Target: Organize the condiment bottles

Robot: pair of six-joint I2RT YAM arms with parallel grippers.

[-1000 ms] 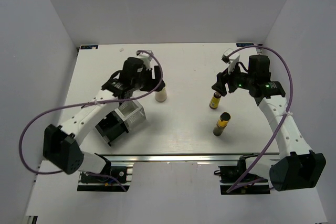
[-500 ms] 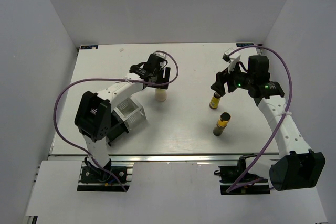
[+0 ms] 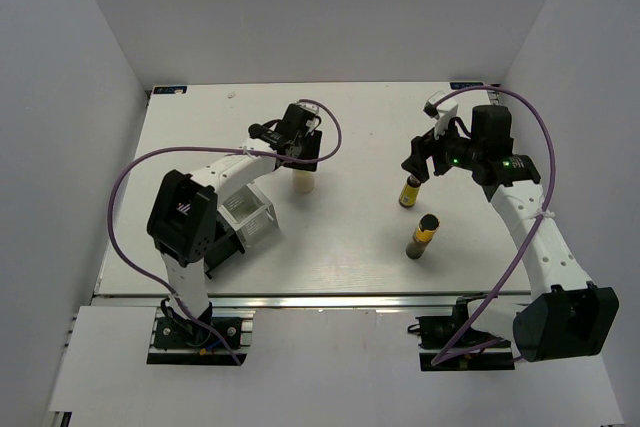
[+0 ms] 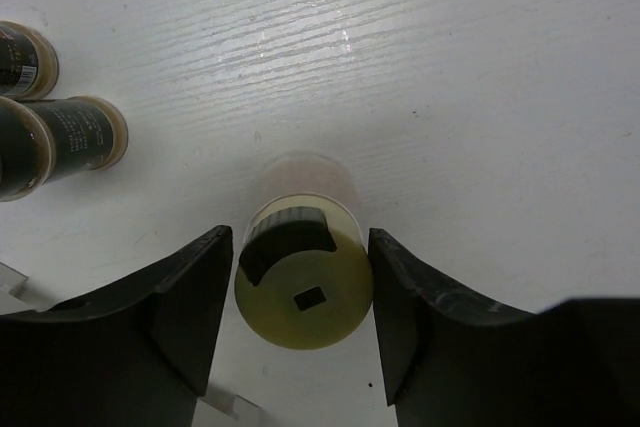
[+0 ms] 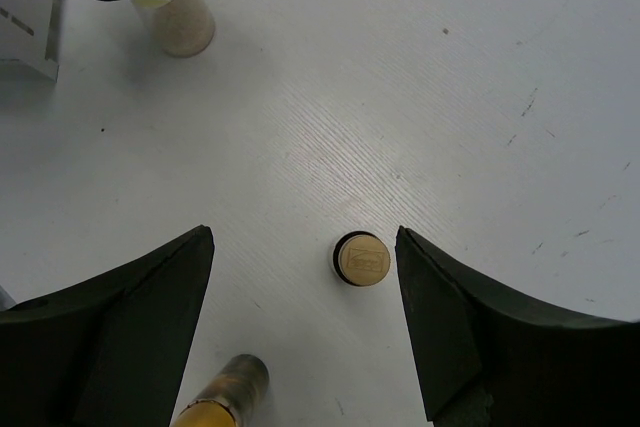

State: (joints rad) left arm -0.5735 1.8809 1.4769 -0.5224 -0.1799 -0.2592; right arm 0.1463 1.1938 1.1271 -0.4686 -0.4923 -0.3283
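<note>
**Left gripper (image 3: 302,152) (image 4: 302,247) about the cream-white bottle (image 3: 304,183) (image 4: 303,292), right gripper (image 3: 417,163) (image 5: 302,237) spread above a yellow-labelled bottle (image 3: 408,191) (image 5: 362,260).**

We see the left fingers close against both sides of the upright cream-white bottle on the table (image 3: 350,127), but we cannot tell whether they press it. The right gripper's fingers stand wide apart, with the yellow-labelled bottle below and between them, touching neither. A second yellow-labelled bottle (image 3: 424,236) stands just behind that gripper, toward its arm's base.

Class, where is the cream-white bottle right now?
In the top view the cream-white bottle stands left of centre, straddled by the left gripper, just right of the rack.
</note>
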